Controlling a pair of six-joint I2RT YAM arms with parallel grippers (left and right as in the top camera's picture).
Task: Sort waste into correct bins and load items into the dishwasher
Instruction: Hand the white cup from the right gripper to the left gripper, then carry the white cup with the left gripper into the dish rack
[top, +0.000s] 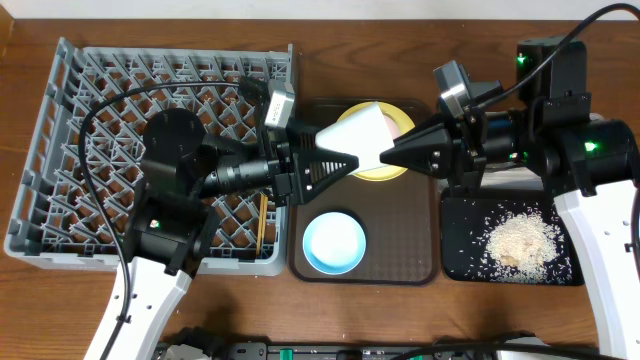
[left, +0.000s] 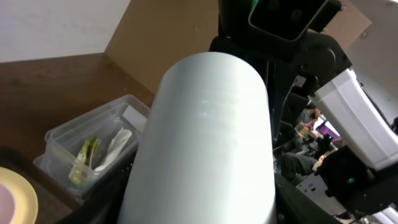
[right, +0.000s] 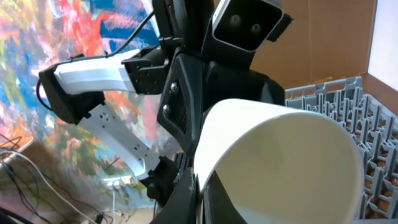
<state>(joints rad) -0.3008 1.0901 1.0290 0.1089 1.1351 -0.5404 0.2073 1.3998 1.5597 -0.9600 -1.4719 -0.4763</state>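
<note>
nearest on the table (top: 330, 55), the light blue bowl (top: 335, 242) sits upright on the near half of the dark brown serving tray (top: 405, 240). to its right, beside the serving tray, lies the shallow black tray (top: 462, 255) with a heap of whitish crumbs (top: 520, 240) in its right part and loose grains scattered around the heap. to the left of the bowl the grey dish rack (top: 60, 130) takes up the left side of the table; the chopsticks (top: 262, 222) lie in it close to its near right corner.

further in, above the serving tray, the cream-white cup (top: 365, 135) is off the surface, lying on its side between the two arms, its mouth turned to the right. the right tool (top: 392, 155) is pinched together on the cup's rim, one finger (right: 198, 186) inside the mouth at the low edge in the right wrist view. the left tool (top: 348, 152) reaches in from the rack side, its fingers to either side of the cup's body, which fills the left wrist view – whether they press on the cup or only flank it i cannot tell.

under the cup the yellow plate (top: 378, 172) rests flat on the far half of the serving tray, mostly covered from above by the cup and the tools.

furthest, on the right behind the right arm, the clear tub (left: 87, 118) stands on the table; in it lie the green-and-yellow packet (left: 84, 158) and, just beside it, the white paper wrapper (left: 117, 146).
</note>
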